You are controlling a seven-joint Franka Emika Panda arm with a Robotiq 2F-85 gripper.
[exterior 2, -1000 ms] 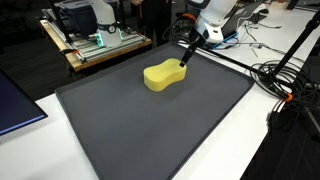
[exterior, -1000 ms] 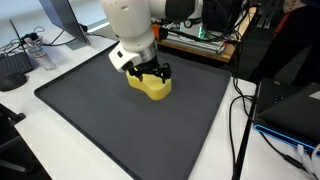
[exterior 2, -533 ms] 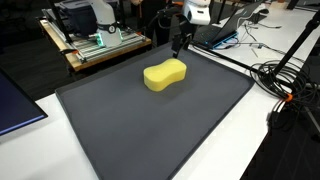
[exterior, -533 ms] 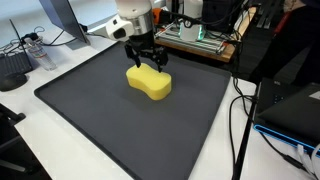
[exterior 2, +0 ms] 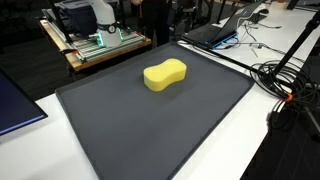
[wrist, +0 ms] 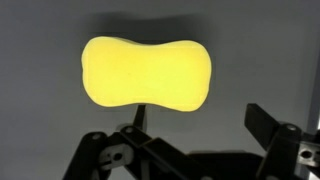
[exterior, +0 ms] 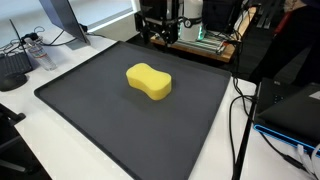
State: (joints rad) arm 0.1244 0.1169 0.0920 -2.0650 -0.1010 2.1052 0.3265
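Note:
A yellow peanut-shaped sponge (exterior: 148, 81) lies flat on the dark grey mat (exterior: 100, 115), and shows in both exterior views (exterior 2: 165, 74). My gripper (exterior: 160, 33) is open and empty, raised high above the mat's far edge, well clear of the sponge. It shows at the top of the exterior view where the sponge lies mid-mat. In the wrist view the sponge (wrist: 145, 72) lies far below, above my two spread black fingers (wrist: 195, 116), with bare mat (wrist: 40, 120) around it.
Black cables (exterior: 240, 120) hang past one edge of the mat. A wooden cart with electronics (exterior 2: 95, 42) stands behind it. A laptop (exterior 2: 215, 32) and cables (exterior 2: 285, 85) sit on the white table. A monitor (exterior: 62, 20) stands at the back.
My gripper has let go of the sponge and risen up and back, away from it, toward the mat's far edge. The sponge stays where it lay.

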